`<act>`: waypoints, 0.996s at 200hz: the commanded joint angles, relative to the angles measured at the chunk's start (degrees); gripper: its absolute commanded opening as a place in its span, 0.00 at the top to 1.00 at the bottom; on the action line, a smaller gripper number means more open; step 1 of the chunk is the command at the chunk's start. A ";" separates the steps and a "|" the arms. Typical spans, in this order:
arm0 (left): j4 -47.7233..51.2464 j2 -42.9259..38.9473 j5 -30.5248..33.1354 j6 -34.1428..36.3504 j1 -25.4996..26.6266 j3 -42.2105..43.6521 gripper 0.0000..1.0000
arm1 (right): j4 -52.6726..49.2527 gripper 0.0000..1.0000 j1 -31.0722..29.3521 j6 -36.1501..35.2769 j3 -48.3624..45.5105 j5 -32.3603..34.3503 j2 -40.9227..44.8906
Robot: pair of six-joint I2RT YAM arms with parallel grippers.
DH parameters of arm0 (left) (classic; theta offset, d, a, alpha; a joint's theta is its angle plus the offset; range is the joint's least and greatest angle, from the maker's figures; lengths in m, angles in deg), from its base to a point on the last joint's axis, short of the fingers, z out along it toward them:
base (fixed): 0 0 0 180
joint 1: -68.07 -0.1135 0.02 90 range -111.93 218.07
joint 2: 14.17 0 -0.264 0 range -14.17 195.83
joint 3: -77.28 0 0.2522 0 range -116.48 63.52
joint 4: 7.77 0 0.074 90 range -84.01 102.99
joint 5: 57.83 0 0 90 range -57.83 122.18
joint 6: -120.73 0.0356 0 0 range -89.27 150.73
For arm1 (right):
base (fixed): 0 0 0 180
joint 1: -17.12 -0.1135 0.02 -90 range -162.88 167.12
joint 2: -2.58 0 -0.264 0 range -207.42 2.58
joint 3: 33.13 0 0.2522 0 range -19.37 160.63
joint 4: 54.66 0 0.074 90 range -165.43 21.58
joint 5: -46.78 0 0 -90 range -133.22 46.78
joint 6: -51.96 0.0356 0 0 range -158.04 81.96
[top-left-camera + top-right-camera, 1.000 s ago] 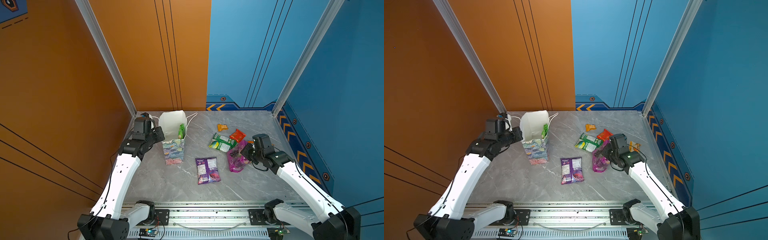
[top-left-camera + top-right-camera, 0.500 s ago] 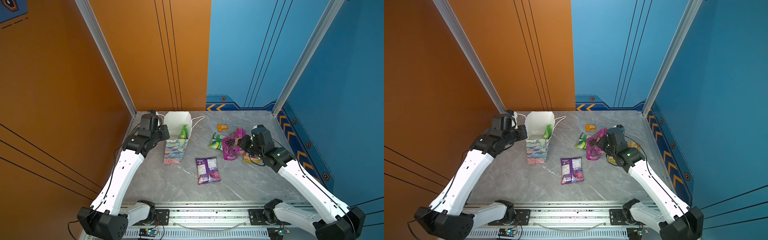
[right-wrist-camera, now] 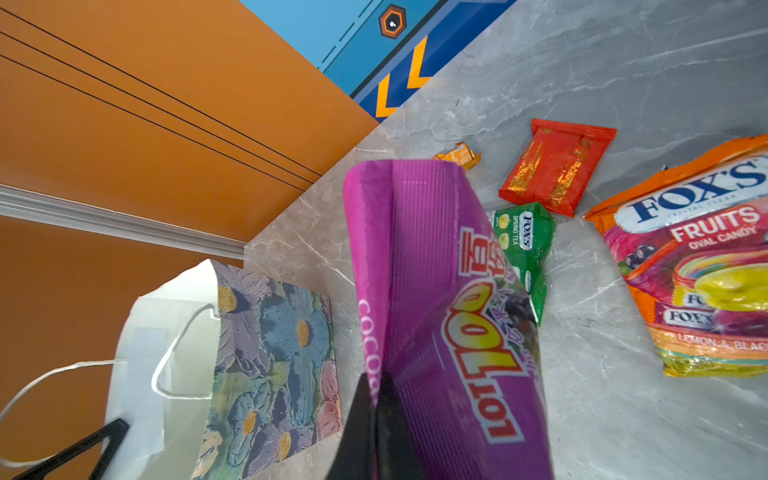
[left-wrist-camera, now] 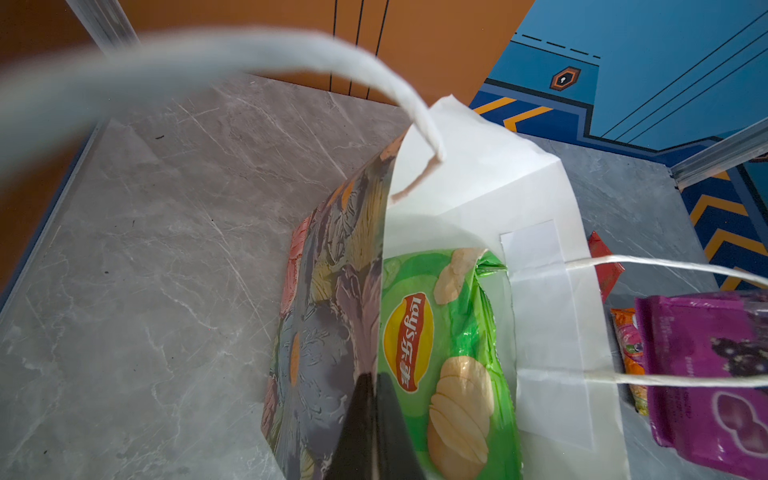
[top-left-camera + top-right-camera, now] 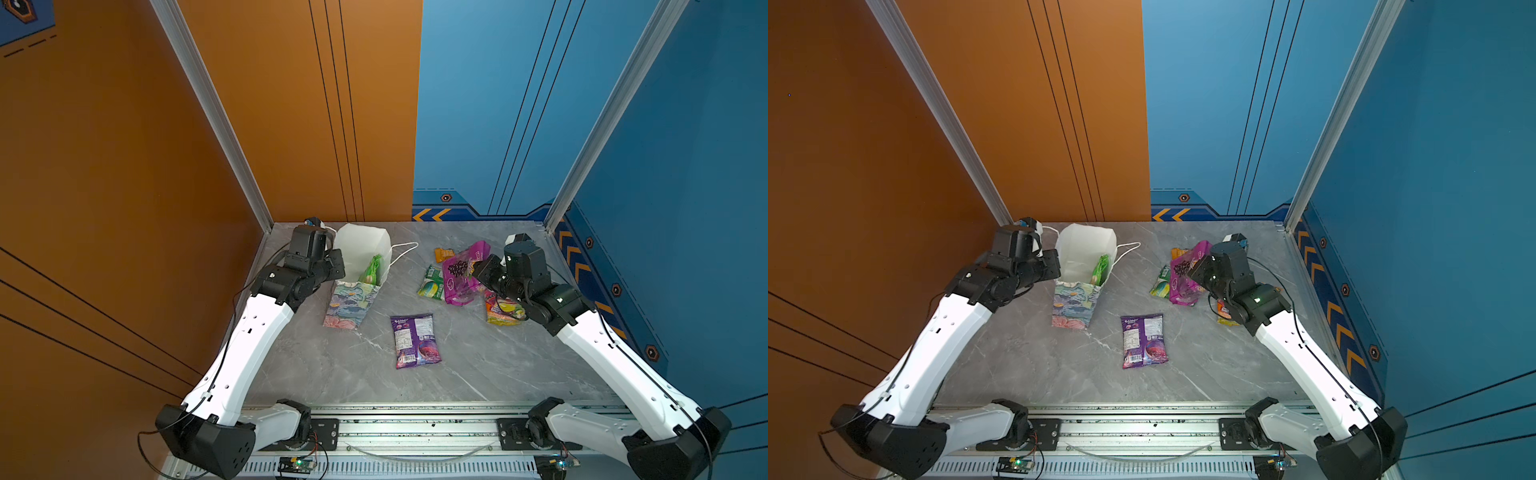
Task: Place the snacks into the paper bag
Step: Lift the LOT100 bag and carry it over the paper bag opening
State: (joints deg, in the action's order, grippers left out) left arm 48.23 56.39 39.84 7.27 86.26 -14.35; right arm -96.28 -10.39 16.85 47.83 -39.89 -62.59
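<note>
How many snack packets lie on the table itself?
5: purple packet in front; green packet, red packet, orange packet, fruit-candy packet clustered farther back, right. More may be hidden.

White arm links (image 5: 257, 332), black joints (image 5: 291, 282), black cables (image 5: 233, 301).

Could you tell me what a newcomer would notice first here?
The magenta grape packet stands out, pinched upright by the right end effector on the right side. Across from it, the left end effector grips the rim of the floral paper bag, a green chip packet already inside; a purple packet lies alone near the front.
</note>
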 commanded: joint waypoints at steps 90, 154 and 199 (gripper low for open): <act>0.30 1.29 -2.56 1.32 0.79 -1.42 1.00 | 1.99 1.00 -6.53 -8.74 27.05 5.29 -9.83; -1.53 0.90 -5.98 1.14 -0.08 -0.47 1.00 | -0.45 1.00 -12.22 -14.77 46.17 5.78 -20.98; -2.25 0.55 -6.96 0.44 -0.91 0.69 1.00 | -3.78 1.00 -18.02 -16.47 57.30 3.31 -28.83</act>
State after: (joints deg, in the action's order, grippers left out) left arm 46.96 57.38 34.66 7.38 85.98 -14.52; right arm -101.61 -26.24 3.06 99.19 -35.47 -89.89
